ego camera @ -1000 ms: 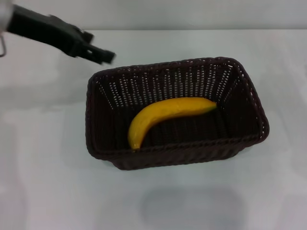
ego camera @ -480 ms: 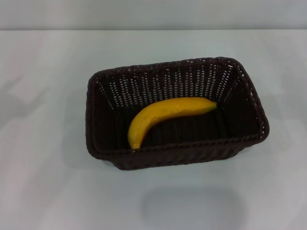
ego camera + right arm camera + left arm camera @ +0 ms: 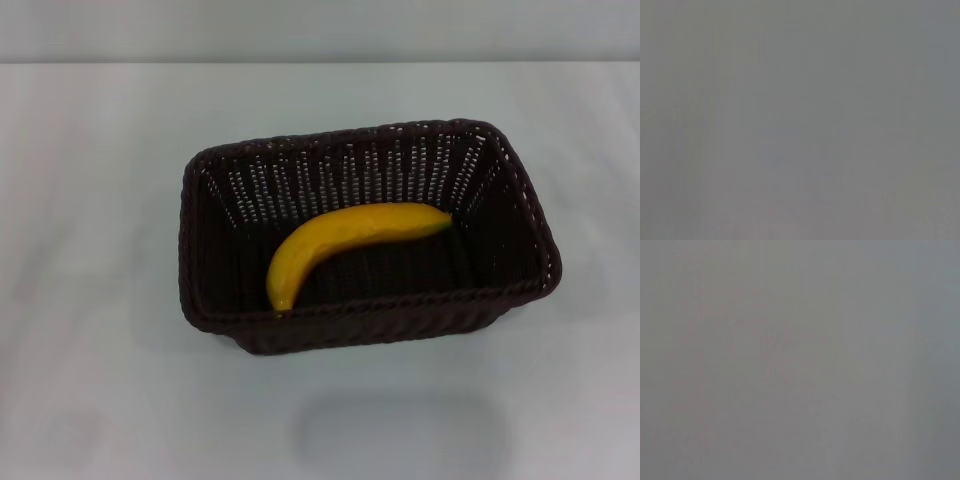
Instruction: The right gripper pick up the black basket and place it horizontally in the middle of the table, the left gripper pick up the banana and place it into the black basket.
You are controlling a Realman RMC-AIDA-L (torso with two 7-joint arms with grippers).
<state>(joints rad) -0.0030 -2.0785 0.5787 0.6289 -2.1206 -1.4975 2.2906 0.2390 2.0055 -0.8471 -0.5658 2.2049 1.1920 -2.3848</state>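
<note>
The black basket [image 3: 515,215] stands lengthwise across the middle of the white table [image 3: 90,200] in the head view. The banana [image 3: 340,238] lies inside it on the basket floor, curved, its dark tip toward the right end. Neither gripper shows in the head view. Both wrist views show only a plain grey surface, with no fingers and no objects.
The table's far edge [image 3: 320,63] runs along the top of the head view. A faint grey shadow [image 3: 400,430] lies on the table in front of the basket.
One second ago the left arm and its gripper were above the table at the basket's far left corner. It has withdrawn out of view. Basket and banana have not moved.
</note>
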